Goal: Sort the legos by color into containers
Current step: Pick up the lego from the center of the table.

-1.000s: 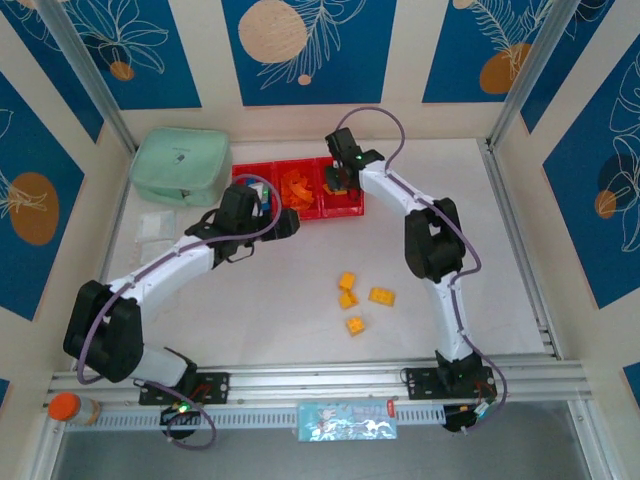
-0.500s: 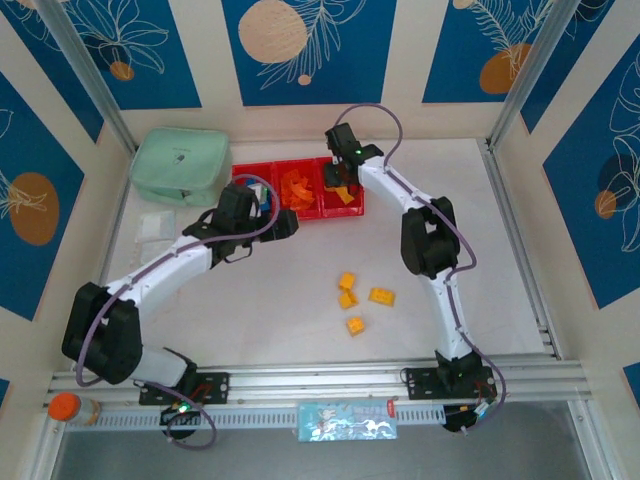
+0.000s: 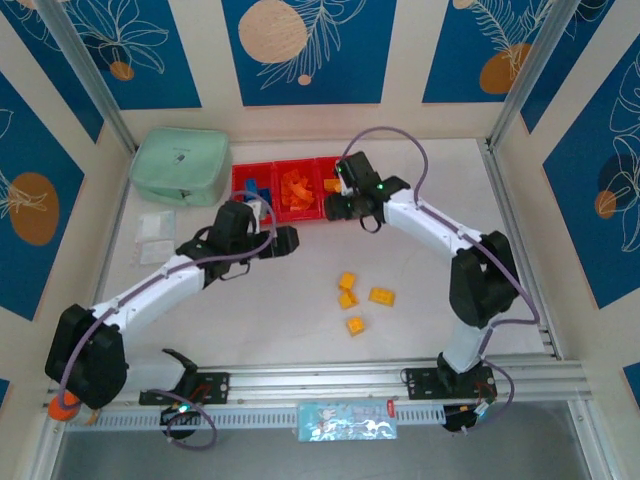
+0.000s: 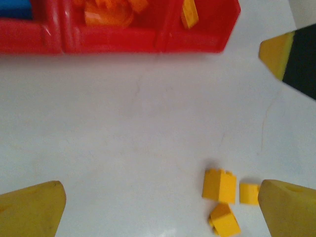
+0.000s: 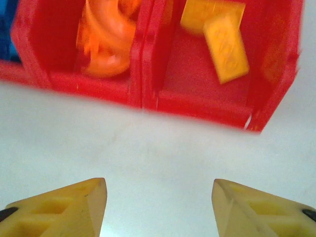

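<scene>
Landmark for this report: the containers (image 3: 300,215), three red bins joined in a row at the far side of the table (image 3: 250,300).

Contents, as I see them from overhead: blue legos (image 3: 252,187) in the left bin; orange legos (image 3: 297,190) in the middle bin; the right wrist camera shows yellow legos (image 5: 224,42) lying in the right bin, one long brick tilted across another.

Loose pieces: four yellow legos (image 3: 348,298) lie on the table well in front of the containers, on the near side of the right bin, close together; none touches the containers.

Left gripper (image 3: 288,241): it hovers in front of the containers, near the left and middle bins; its wrist camera shows the jaws spread wide, nothing between them; three of the loose yellow bricks (image 4: 219,185) lie close by its right finger (image 4: 286,207), untouched.

Right gripper (image 3: 338,207): it stands just at the front wall of the right bin; in its wrist camera the fingers (image 5: 64,207) are parted over bare table, holding nothing; the front wall of the containers (image 5: 197,106) lies just ahead of them.
</scene>
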Available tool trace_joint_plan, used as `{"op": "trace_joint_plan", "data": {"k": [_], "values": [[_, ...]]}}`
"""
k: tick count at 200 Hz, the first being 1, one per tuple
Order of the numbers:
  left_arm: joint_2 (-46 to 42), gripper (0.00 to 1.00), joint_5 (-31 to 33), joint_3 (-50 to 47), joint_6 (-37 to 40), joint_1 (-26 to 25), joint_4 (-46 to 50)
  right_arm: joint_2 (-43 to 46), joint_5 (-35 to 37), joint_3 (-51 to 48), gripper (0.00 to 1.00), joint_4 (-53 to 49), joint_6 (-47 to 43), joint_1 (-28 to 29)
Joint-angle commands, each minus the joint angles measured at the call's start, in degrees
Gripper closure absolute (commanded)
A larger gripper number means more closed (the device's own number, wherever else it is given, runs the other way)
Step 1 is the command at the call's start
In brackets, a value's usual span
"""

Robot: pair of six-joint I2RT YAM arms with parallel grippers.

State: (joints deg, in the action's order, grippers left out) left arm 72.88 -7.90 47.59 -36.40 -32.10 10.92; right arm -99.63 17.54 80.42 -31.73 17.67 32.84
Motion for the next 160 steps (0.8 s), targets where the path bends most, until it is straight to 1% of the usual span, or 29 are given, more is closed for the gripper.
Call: {"op": "trace_joint_plan", "data": {"k": [1, 30, 50, 90, 125, 160], "values": [[-1.48, 0.01, 0.28, -2.25, -2.47, -3.25, -1.73, 3.65, -0.8, -6.73, 0.38, -1.29, 1.89, 2.52], [-1.82, 0.01, 2.8, -5.14, -4.82, -7.35, -3.84, 6.76, 3.18, -14.49, 0.34, -3.69, 4.64, 6.84], [-1.95, 0.01, 5.04, -6.77, -7.16, -9.39, -4.88, 8.58, 4.35, -18.7, 0.31, -4.56, 7.3, 9.32], [-2.34, 0.01, 6.62, -9.16, -9.63, -11.03, -7.11, 10.73, 4.69, -24.95, 0.24, -3.42, 11.87, 13.65], [-2.22, 0.01, 7.01, -9.37, -9.92, -11.26, -7.25, 7.92, 5.94, -26.2, 0.21, -1.63, 13.11, 13.92], [-2.22, 0.01, 7.29, -9.1, -9.49, -11.36, -6.99, 4.38, 6.66, -23.56, 0.21, -1.36, 12.26, 12.63]]}}
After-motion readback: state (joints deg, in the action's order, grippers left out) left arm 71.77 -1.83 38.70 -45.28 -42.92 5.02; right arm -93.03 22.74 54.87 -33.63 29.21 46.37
